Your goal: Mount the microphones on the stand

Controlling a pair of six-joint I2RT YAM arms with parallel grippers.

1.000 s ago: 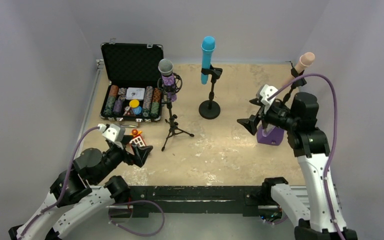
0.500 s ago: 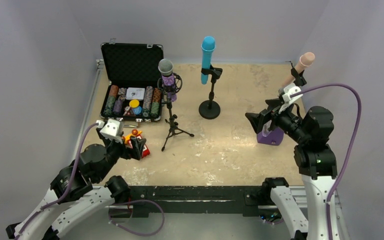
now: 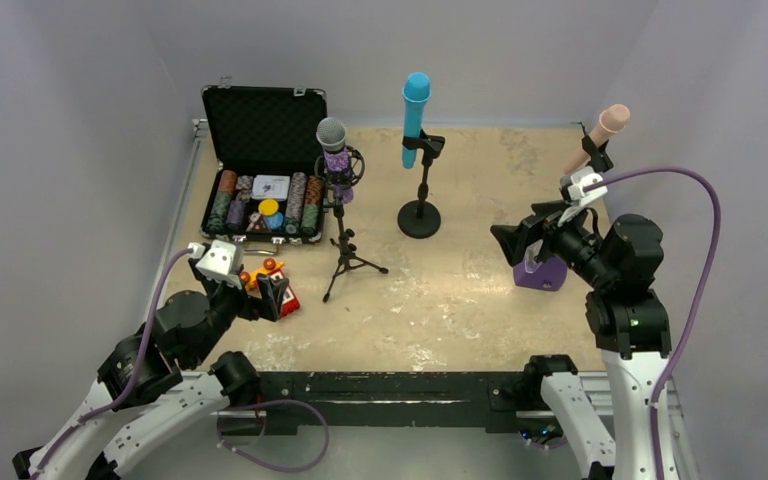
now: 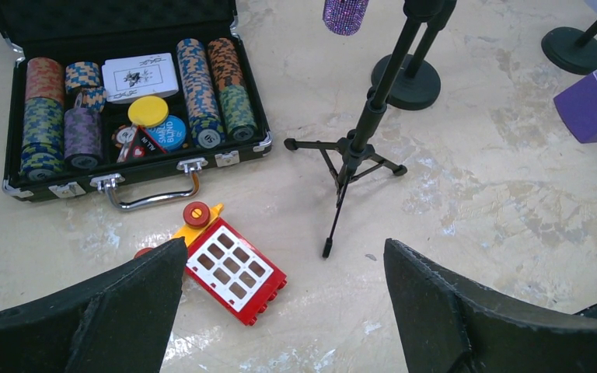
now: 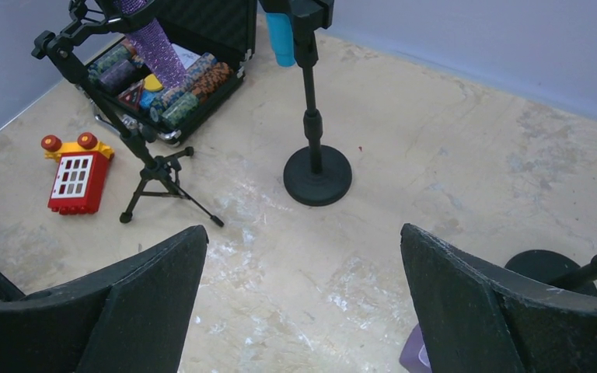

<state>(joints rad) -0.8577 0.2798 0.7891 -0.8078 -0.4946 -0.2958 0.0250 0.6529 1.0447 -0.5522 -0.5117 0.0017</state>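
Purple-glitter microphone (image 3: 335, 150), blue microphone (image 3: 415, 115) and pink microphone (image 3: 605, 126) sit clipped in stands (image 3: 420, 216) — apart from our jaws, both pairs spread, empty.

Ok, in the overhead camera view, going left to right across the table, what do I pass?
poker chip case → purple microphone on its tripod → blue microphone on the round-base stand → pink microphone at the far right. The red toy is left out, since it overlaps the case sideways.
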